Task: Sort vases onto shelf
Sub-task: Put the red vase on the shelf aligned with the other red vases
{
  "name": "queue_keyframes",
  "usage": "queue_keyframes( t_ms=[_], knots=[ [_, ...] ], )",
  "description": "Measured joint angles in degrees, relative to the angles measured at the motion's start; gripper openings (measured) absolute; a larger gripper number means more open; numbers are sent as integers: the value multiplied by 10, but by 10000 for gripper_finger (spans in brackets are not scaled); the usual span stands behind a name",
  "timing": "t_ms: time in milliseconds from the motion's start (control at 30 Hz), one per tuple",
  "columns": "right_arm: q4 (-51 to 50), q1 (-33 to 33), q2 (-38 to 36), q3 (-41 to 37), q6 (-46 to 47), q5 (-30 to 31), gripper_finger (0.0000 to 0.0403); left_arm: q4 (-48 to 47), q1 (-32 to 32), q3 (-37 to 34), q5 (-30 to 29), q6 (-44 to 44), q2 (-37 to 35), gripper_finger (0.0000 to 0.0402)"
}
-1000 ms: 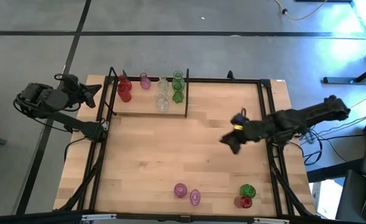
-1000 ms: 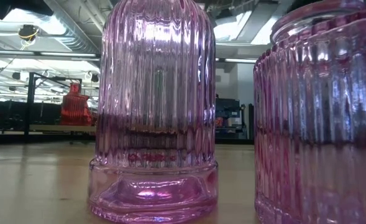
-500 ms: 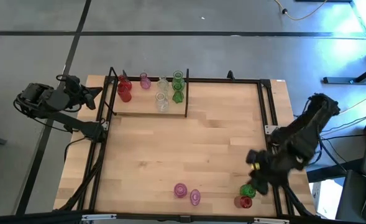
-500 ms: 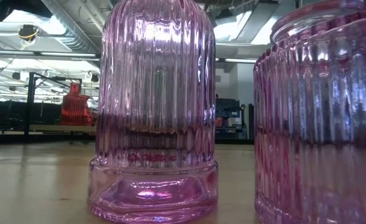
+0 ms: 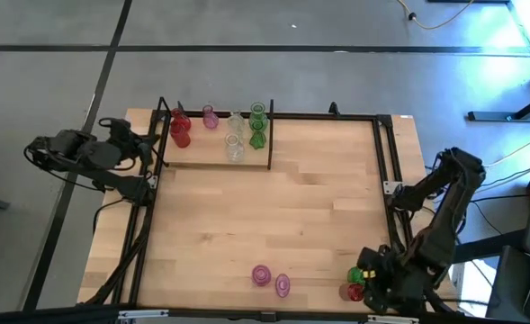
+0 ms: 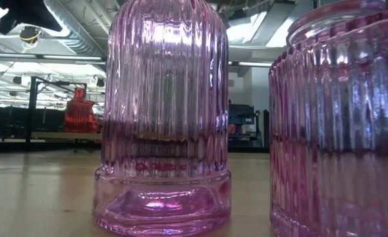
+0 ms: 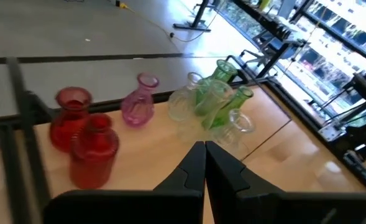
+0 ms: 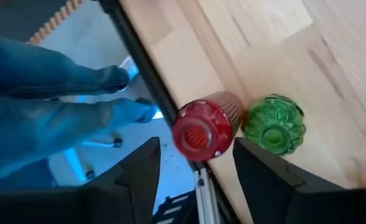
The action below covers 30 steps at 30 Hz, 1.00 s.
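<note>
The shelf (image 5: 212,158) stands at the table's far left with red (image 5: 180,130), pink (image 5: 211,117), clear (image 5: 235,147) and green (image 5: 257,137) vases upright on it. My left gripper (image 7: 204,157) is shut and hovers off the shelf's left end (image 5: 144,144), touching nothing. At the near right corner a red vase (image 8: 199,131) and a green vase (image 8: 274,122) stand side by side. My right gripper (image 8: 198,177) is open above them, pointing steeply down, with the red vase ahead between its fingers. Two pink vases (image 5: 261,275) (image 5: 282,286) stand near the front edge.
Black frame rods (image 5: 393,171) run along the table's edges, one right beside the red vase (image 8: 139,59). A person's legs in blue trousers (image 8: 46,93) show beyond the near right corner. The two pink vases (image 6: 164,118) (image 6: 338,125) fill the low view.
My right gripper has swung from the table's middle right to the near right corner and tipped further down, ending above the red and green vases. My left gripper has sunk a little beside the shelf's left end. No vase has moved.
</note>
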Motion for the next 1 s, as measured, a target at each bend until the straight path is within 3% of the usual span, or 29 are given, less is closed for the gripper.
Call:
queue_keyframes(
  t_ms=[233,467,600,833,1000],
  knots=[
    [-5,0,49,0,30,-13,193,103,0,-26,8,73,0,0],
    [-2,0,74,1,32,-25,185,124,0,-26,7,89,0,0],
    [-9,-4,81,-1,32,-26,141,125,0,-26,12,89,0,0],
    [21,-9,78,-15,30,-33,18,126,0,-26,11,89,0,0],
    [33,-22,75,-17,12,-30,18,137,0,-26,14,89,0,0]
  ],
)
